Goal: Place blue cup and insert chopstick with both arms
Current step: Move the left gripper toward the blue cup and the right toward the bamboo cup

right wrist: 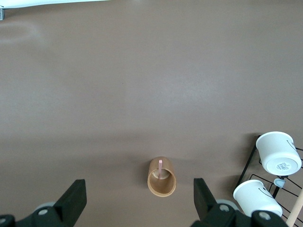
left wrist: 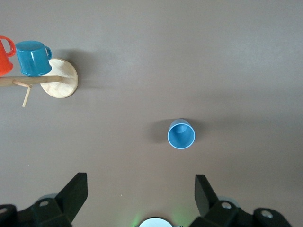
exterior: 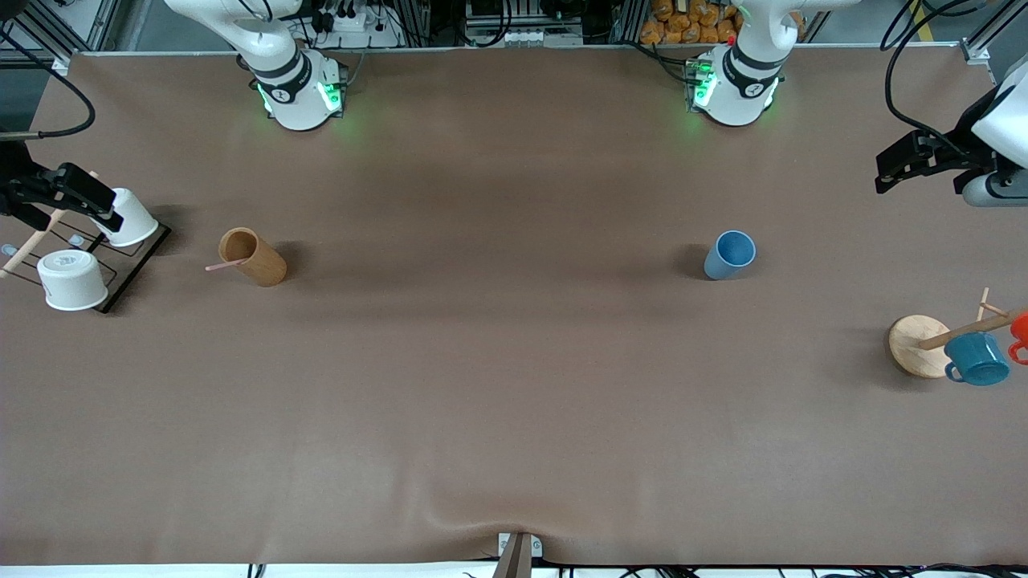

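The blue cup point(exterior: 729, 255) stands upright on the brown table, toward the left arm's end; it also shows in the left wrist view point(left wrist: 181, 134). The chopstick point(exterior: 225, 264) leans inside the tan cylindrical holder point(exterior: 253, 257) toward the right arm's end, with its tip sticking out over the rim; the right wrist view shows the chopstick point(right wrist: 160, 169) in the holder point(right wrist: 162, 177). My left gripper point(exterior: 903, 164) point(left wrist: 141, 189) is open and empty, high over the left arm's end of the table. My right gripper point(exterior: 72, 193) point(right wrist: 139, 196) is open and empty, high over the white-cup rack.
A wooden mug rack with a round base point(exterior: 915, 345) holds a teal mug point(exterior: 976, 359) and an orange mug point(exterior: 1020, 333) at the left arm's end. A black wire rack point(exterior: 136, 265) with two white cups point(exterior: 72, 279) stands at the right arm's end.
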### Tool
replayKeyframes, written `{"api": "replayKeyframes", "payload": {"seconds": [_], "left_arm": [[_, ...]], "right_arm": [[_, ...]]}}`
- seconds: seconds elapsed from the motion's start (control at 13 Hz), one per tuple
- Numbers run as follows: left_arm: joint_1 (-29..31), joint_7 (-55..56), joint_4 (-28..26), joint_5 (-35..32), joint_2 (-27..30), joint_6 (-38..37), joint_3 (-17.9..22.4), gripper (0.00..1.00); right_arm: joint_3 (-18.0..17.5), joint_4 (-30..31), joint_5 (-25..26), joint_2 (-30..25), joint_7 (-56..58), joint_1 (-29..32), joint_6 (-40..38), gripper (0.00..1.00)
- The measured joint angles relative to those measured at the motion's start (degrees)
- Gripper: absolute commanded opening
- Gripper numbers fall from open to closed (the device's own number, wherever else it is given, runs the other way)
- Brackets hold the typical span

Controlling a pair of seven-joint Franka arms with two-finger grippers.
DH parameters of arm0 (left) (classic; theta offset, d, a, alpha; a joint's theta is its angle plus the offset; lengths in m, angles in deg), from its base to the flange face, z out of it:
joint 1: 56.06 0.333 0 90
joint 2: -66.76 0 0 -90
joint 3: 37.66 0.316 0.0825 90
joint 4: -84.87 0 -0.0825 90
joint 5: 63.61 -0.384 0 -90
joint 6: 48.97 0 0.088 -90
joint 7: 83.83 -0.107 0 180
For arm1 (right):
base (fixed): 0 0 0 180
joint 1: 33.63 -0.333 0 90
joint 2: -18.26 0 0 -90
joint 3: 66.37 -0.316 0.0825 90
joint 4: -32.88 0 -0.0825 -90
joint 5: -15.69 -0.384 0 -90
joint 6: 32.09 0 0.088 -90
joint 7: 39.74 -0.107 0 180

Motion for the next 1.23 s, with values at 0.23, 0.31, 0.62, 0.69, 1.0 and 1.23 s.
{"api": "replayKeyframes", "payload": {"seconds": [0.23,0.31,0.62,0.69,1.0,1.23], "left_arm": [[0.0,0.0,-1.6,0.0,-0.4,-0.5,-0.3,1.0],[0.0,0.0,-3.1,0.0,-0.6,-0.1,-0.3,1.0],[0.0,0.0,-12.2,0.0,-1.0,7.5,-0.3,1.0],[0.0,0.0,-14.7,0.0,-1.0,9.8,-0.3,1.0],[-0.1,0.0,-24.8,0.0,-0.7,20.1,-0.7,1.0],[-0.1,0.1,-33.1,0.0,-0.4,28.1,-1.2,1.0]], "right_arm": [[0.0,0.0,0.0,0.4,0.0,0.0,0.0,1.0],[0.0,0.0,0.0,1.1,0.0,0.0,0.0,1.0],[0.0,0.0,0.3,3.7,0.0,-0.1,0.8,1.0],[0.0,0.0,1.2,4.4,0.0,-0.1,1.4,1.0],[0.0,0.0,2.3,6.5,0.0,-0.4,2.1,1.0],[0.0,0.1,2.4,7.3,0.0,-0.5,2.0,1.0]]}}
